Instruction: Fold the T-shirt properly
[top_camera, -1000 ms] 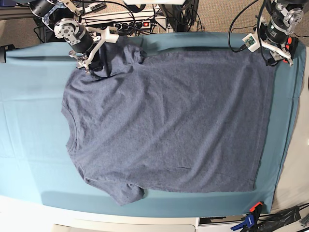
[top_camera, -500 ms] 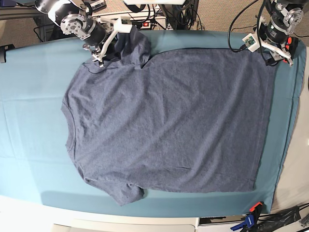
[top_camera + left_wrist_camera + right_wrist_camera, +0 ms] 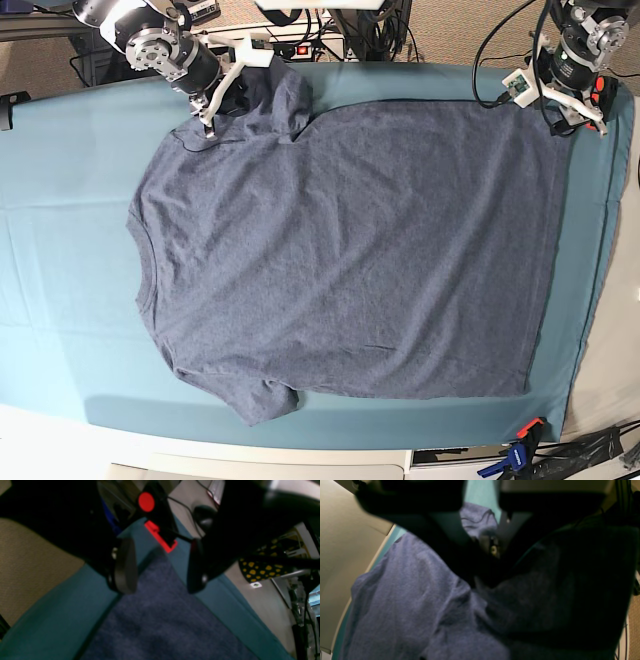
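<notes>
While the T-shirt (image 3: 340, 250) lies spread flat across the teal cloth (image 3: 60, 200) that covers the surface, its neck points toward the left of the base view and its hem toward the right. No lettering shows on the side that faces up. One sleeve (image 3: 262, 398) lies flat at the near edge; the other sleeve (image 3: 280, 100), at the far edge, is bunched and raised a little.

The right gripper (image 3: 212, 118) is at that far sleeve, by the shoulder. Its fingers are clenched, and in the right wrist view the blue-grey fabric (image 3: 420, 600) gathers into folds right at the dark fingertips, so they are grasping the shirt there.

The left gripper (image 3: 570, 120) hangs over the far hem corner. In the left wrist view its two fingers (image 3: 125, 566) stand wide apart and released, with the shirt's corner (image 3: 160, 600) lying on the cloth below and between them, not touched. A red clamp (image 3: 160, 536) sits on the cloth edge just beyond that corner.
</notes>
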### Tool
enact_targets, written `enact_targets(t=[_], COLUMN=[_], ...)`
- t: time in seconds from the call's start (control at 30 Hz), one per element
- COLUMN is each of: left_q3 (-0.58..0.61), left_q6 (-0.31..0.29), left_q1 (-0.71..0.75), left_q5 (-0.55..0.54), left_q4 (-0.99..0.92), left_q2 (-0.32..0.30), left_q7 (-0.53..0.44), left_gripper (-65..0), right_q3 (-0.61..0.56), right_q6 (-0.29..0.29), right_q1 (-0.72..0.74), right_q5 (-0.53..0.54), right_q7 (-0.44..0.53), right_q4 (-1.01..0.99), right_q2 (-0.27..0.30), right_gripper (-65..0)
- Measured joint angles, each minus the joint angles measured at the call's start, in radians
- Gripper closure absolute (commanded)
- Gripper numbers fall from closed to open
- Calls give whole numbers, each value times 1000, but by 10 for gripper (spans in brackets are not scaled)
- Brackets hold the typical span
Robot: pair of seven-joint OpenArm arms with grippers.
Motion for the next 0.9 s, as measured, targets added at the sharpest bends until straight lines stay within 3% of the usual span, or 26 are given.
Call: enact_targets(t=[0.4, 0.57, 0.67, 0.9], left_q3=[0, 0, 0, 1], left_q6=[0, 0, 38, 42], left_q1=[0, 0, 0, 0], left_q5=[42, 79, 81, 77], left_q4=[-14, -73, -97, -99], left_q2=[-1, -39, -64, -72], left_q7=[12, 14, 13, 8], left_gripper=[-337, -337, -337, -337], right_q3=[0, 0, 0, 0], right_q6=[0, 0, 0, 0], right_q1=[0, 0, 0, 0], right_q5=[0, 1, 1, 1], right_q7=[0, 1, 1, 1], right_q4=[0, 0, 0, 0], right_q2=[0, 0, 0, 0], right_gripper=[0, 0, 0, 0])
